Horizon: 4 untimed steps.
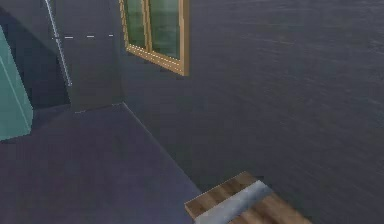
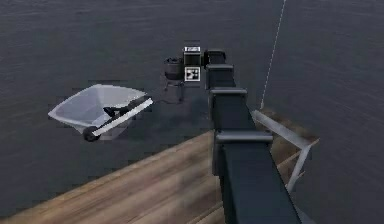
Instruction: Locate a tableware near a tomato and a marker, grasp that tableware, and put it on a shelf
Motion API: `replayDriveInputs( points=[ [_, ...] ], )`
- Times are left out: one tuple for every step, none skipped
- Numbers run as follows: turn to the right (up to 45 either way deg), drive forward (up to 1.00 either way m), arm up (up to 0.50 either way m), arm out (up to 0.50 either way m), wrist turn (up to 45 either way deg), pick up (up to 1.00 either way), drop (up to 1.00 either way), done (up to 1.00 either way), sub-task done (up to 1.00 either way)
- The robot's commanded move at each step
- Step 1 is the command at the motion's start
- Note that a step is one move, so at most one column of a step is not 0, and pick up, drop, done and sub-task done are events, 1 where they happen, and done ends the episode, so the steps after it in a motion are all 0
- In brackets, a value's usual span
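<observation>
Forward view, far left: a teal panel [image 1: 12, 85] stands at the edge, with a thin grey pole [image 1: 62, 55] rising just beside it against the dark wall [image 1: 290, 90]. Moving across, there's a window [image 1: 155, 35] in a wooden frame, set high in that wall above the dark floor [image 1: 100, 170]. Low down and right of the middle, the corner of a wooden surface [image 1: 232, 208] pokes in from the bottom edge, with a grey strip [image 1: 254, 192] across it.

Over to the arm side view. On the left is the bowl [image 2: 78, 108], pale grey and wide-mouthed. It hangs in front of the dark wall, up off the wooden surface [image 2: 140, 185] below it and touching nothing but the tool [image 2: 122, 115]. The thin fingers [image 2: 135, 107] lie across its rim, so the tool has the bowl in its hold — lifted clear. How tightly it grips, I cannot tell.

Right of the bowl comes the tool's dark body, then the two white squares [image 2: 192, 60] with black marks at the end of the arm [image 2: 245, 165]. The arm runs down as a dark bar to the bottom edge. Further right, a thin pale line [image 2: 275, 50] slants down the wall. Beneath it a grey frame [image 2: 292, 138] sits at the far end of the planks, just beside the arm.
</observation>
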Motion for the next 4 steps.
replayDriveInputs(
  points=[
    [0.0,0.0,0.0,0.0,45.0,0.0,0.0,0.0,0.0],
    [0.0,0.0,0.0,0.0,45.0,0.0,0.0,0.0,0.0],
    [0.0,0.0,0.0,0.0,0.0,0.0,1.0,0.0,0.0],
    [0.0,0.0,0.0,-0.1,0.0,0.0,0.0,0.0,0.0]
  ],
)
